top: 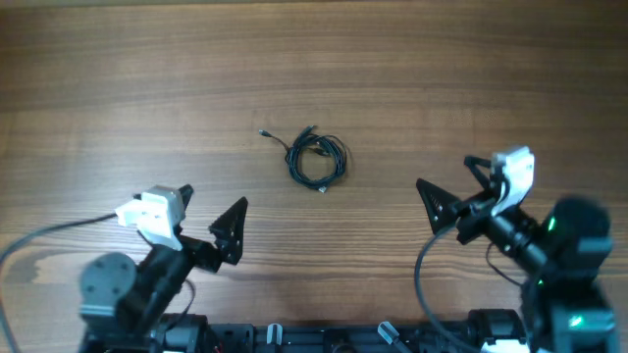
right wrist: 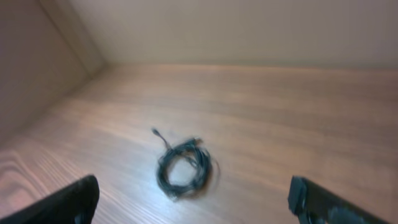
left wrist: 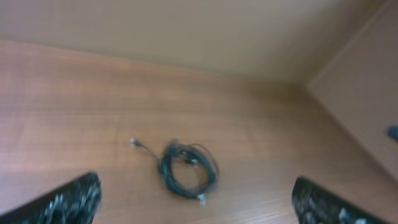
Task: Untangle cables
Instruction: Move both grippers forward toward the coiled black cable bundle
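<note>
Left gripper (top: 214,199) and right gripper (top: 444,172), spread empty at the near edge of the table (top: 98,59), flank the coiled cables (top: 316,157), probably to grab.

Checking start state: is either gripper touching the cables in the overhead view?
No, the cables lie coiled, apart from the left gripper and right gripper.

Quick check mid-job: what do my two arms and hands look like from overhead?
The left hand and right hand each have black wedge-shaped fingers with a white block mounted beside them. Both wrists are black. A grey cable leads away from the left block, and a black cable loops beside the right arm, which shows green lights.
</note>
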### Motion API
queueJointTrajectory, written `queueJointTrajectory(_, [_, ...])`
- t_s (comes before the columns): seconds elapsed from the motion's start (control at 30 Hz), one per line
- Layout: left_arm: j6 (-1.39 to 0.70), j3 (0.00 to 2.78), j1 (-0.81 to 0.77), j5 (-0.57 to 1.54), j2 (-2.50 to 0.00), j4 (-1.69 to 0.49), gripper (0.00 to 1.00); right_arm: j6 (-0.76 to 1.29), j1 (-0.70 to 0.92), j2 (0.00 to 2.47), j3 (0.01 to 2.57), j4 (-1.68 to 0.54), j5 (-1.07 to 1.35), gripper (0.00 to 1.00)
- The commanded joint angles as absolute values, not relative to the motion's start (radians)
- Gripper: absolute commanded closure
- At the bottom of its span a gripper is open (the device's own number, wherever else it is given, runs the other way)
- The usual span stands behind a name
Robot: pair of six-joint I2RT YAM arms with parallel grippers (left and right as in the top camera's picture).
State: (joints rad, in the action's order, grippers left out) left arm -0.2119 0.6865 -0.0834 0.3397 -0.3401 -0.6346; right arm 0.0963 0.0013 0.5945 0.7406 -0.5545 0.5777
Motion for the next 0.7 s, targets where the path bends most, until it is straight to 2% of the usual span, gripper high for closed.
queueJointTrajectory(0.0, [-0.218,0.891,-0.088,0.405,-0.474,-0.790,0.00,0.105,0.004,0.796,1.000,-0.784,0.672,0.01])
queueJointTrajectory(0.17, [-0.271,0.918,-0.088,0.575,-0.505,-0.911,0.00,0.007,0.008,0.969,1.081,-0.977,0.804,0.00])
queueJointTrajectory(0.33, [-0.409,0.918,-0.088,0.583,-0.585,-0.922,0.02,0.007,0.067,1.114,1.081,-1.083,0.617,0.00])
queueJointTrajectory(0.4, [-0.413,0.918,-0.088,0.583,-0.713,-0.913,0.06,0.019,0.129,1.180,1.086,-1.086,0.551,0.00])
queueJointTrajectory(0.47, [-0.426,0.918,-0.088,0.582,-0.883,-0.889,0.17,0.037,0.186,1.213,1.097,-1.092,0.480,0.00])
queueJointTrajectory(0.53, [-0.427,0.919,-0.088,0.567,-1.064,-0.830,0.22,0.056,0.246,1.213,1.102,-1.093,0.411,0.00])
queueJointTrajectory(0.63, [-0.429,0.919,-0.104,0.565,-1.318,-0.730,0.36,0.072,0.331,1.204,1.126,-1.085,0.331,0.01])
queueJointTrajectory(0.67, [-0.432,0.919,-0.121,0.564,-1.380,-0.694,0.37,0.081,0.352,1.205,1.135,-1.080,0.307,0.00])
